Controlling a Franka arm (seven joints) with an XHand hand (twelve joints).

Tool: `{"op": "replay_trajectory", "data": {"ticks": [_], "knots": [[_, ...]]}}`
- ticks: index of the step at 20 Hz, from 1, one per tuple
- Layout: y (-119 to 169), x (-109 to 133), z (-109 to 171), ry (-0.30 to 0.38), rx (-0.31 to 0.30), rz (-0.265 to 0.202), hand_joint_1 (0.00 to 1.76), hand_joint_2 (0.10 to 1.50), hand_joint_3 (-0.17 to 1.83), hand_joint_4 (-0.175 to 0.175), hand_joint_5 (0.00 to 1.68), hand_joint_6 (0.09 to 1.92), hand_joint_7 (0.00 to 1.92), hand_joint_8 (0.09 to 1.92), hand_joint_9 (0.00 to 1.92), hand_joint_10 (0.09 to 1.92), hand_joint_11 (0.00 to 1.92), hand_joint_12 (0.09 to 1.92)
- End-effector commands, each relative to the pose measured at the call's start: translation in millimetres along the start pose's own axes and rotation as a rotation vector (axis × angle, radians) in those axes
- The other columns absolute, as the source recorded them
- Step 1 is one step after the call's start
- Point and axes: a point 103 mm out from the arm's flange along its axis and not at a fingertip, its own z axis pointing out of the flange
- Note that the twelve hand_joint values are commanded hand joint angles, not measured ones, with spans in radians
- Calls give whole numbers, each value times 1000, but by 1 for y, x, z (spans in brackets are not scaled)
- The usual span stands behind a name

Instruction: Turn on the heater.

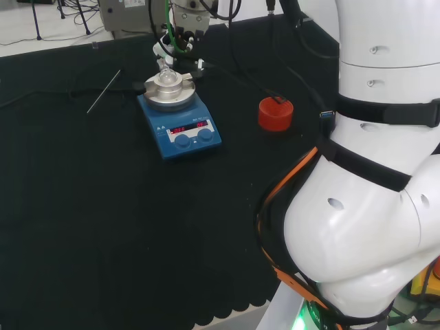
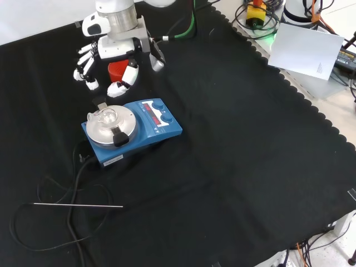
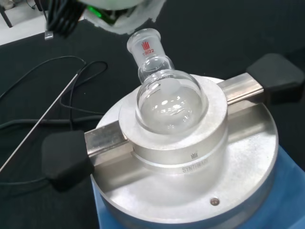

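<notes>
The blue heater (image 2: 158,129) stands mid-cloth, with red digits lit on its panel above two blue knobs (image 2: 163,111). A round metal block (image 3: 190,157) with black-tipped handles sits on its plate. A clear round flask (image 3: 171,102) rests in the block, and what it holds I cannot tell. In the front view the hand (image 2: 114,50) hangs above and beyond the heater, fingers (image 2: 86,67) relaxed and apart, holding nothing. The wrist view looks down on the flask from close above, with a blurred white part of the hand (image 3: 126,12) over it. In the head view the heater (image 1: 180,124) is left of centre.
A red cup (image 1: 276,113) sits right of the heater in the head view, and behind the hand (image 2: 117,69) in the front view. A thin metal rod (image 2: 78,205) and a black cable (image 2: 75,178) lie nearer the camera. The cloth's scalloped edge (image 2: 311,105) runs along the right.
</notes>
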Motion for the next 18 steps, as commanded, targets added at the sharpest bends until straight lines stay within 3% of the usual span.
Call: {"op": "replay_trajectory", "data": {"ticks": [1, 6, 10, 18], "knots": [[-26, -14, -4, -25, 36, -26, 921, 620, 729, 0, 729, 829, 370, 630, 561, 627, 189, 1339], [-46, -10, -1, -46, 8, -5, 914, 618, 728, -4, 708, 821, 362, 631, 553, 628, 186, 1341], [-57, -40, -18, -21, -5, -2, 910, 617, 726, -10, 679, 809, 355, 631, 548, 630, 182, 1342], [-81, -61, -34, -133, 46, -37, 894, 616, 721, -23, 543, 747, 401, 653, 560, 641, 186, 1350]]}}
